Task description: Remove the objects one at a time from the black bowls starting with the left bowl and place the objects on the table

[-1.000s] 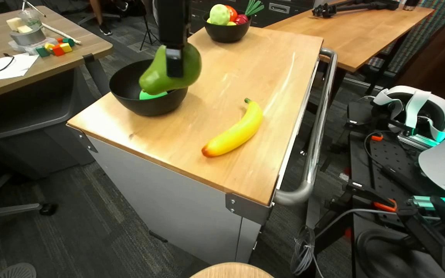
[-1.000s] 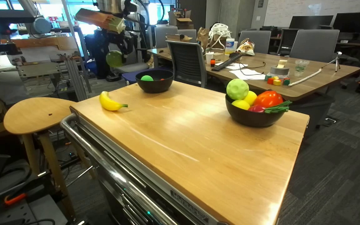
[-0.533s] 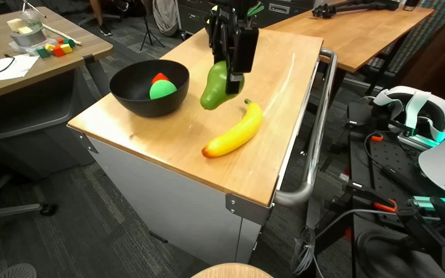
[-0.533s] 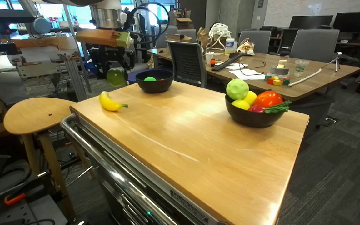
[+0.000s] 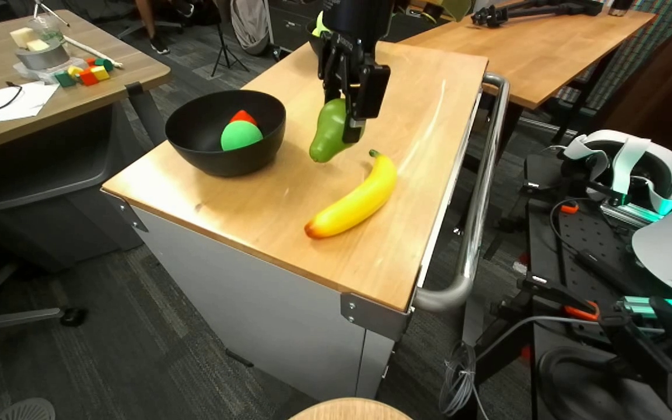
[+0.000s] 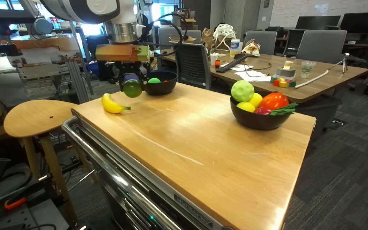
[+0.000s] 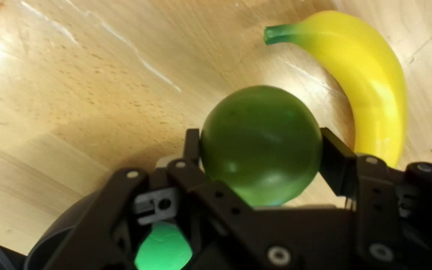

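My gripper is shut on a green pear-shaped fruit and holds it above the wooden table. The fruit also shows in an exterior view and in the wrist view. It hangs between a black bowl and a yellow banana. The banana lies on the table and also shows in the wrist view. That bowl holds a green ball and a red object, partly hidden. A second black bowl holds several fruits and vegetables.
A metal handle rail runs along one table edge. A round wooden stool stands beside the table. A desk with small blocks stands behind it.
The gripper has carried the green fruit from over the bowl to beside it, near the banana, and lowered it. The green ball has shifted slightly in the bowl.
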`<state>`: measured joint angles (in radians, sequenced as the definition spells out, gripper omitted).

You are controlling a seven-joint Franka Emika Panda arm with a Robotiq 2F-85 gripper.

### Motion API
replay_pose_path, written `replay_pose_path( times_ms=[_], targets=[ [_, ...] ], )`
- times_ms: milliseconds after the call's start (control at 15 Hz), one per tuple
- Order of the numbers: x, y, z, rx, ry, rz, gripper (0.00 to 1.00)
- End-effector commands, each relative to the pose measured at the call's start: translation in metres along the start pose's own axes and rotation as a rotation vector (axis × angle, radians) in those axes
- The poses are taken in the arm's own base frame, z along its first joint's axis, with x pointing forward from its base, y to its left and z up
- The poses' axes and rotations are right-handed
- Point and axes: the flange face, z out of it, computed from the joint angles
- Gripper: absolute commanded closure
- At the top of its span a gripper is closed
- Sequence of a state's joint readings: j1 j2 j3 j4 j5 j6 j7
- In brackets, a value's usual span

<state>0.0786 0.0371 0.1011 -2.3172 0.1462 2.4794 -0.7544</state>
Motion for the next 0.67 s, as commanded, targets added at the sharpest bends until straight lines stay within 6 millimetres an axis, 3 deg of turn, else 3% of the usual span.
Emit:
replay_pose_path(
  times_ms=[0,133,333,600],
  targets=[
    [0.001,0.008,-0.003,-0.02,0.032,-0.044,0.07],
    [0.003,0.014,-0.002,-0.027,0.042,-0.041,0.0],
    [0.005,0.019,-0.006,-0.023,0.053,-0.027,0.0],
    [0.029,0.016,-0.049,-0.046,0.148,-0.145,0.0]
  ],
)
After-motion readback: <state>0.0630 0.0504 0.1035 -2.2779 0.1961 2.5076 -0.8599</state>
